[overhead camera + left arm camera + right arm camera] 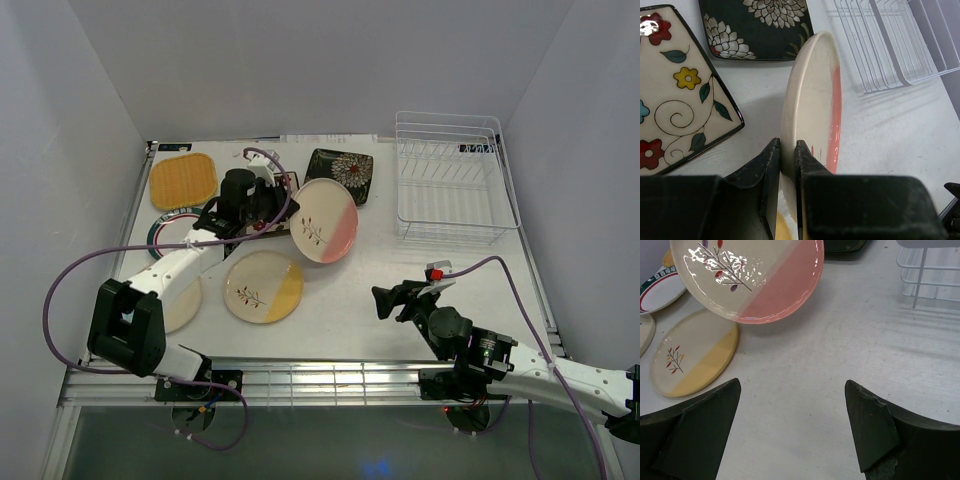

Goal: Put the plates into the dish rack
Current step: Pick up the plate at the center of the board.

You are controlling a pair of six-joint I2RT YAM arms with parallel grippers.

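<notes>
The white table point(400, 300) is carrying everything, and the top view alone is taking in all of it. The dish rack point(455, 180) is standing at the far right with no plate showing in its slots. The two wrist views are catching only a corner of its wires. The orange ribbed plate point(184, 180) is lying flat at the far left, showing whole only from above, and the black floral plate point(341, 172) is lying at the far middle. The cream floral plate point(675, 95) is sitting just left of the black one; the left wrist view is showing it plainly, while from above the left arm is hiding most of it. The green-rimmed plate point(660, 287) is peeking out at the left, and the yellow-cream plate point(263, 287) is lying flat near the middle. The pink-cream plate point(325, 220) is hanging tilted above the table, left of the rack and well apart from it. The right wrist view is showing its decorated face, the left wrist view its edge. The left gripper point(788, 150) is clamping this plate by the rim, one finger on each face. The right gripper point(791, 385) is hovering low over bare table near the right, fingers spread wide with nothing between them.
</notes>
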